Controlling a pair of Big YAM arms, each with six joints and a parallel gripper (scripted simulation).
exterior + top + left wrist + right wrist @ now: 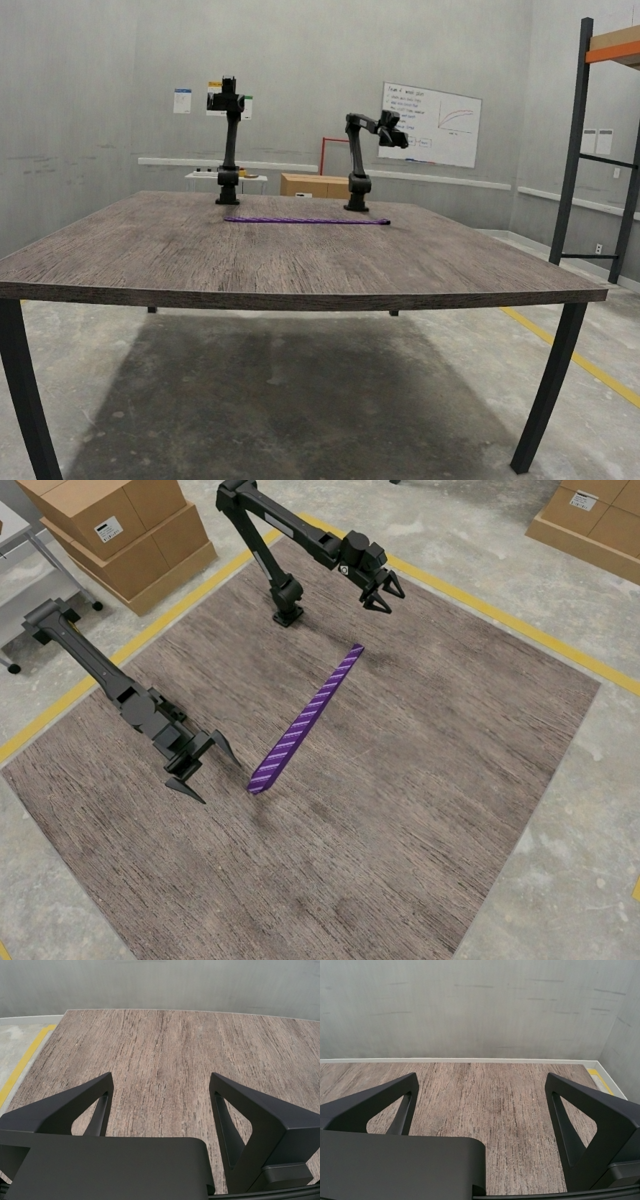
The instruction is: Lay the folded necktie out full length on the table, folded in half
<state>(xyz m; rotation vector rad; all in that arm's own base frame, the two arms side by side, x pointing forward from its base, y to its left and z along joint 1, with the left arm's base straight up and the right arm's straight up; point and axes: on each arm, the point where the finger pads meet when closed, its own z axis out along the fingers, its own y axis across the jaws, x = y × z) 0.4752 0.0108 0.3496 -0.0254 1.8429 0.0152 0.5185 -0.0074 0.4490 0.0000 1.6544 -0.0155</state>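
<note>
The purple striped necktie lies in one nearly straight, long strip on the table. Its wide end is nearest my right gripper, its narrow end nearest my left gripper. A plain dark purple strip shows along one long side. In the exterior view it lies low, with slightly raised ends. My left gripper is open and empty, raised beyond the narrow end. My right gripper is open and empty, raised beside the wide end. Neither touches the tie; neither wrist view shows it.
Both arm bases stand on the table along one edge, on the same side of the tie. All the table's edges are well away from the tie. Cardboard boxes and a white cart stand on the floor beyond the table.
</note>
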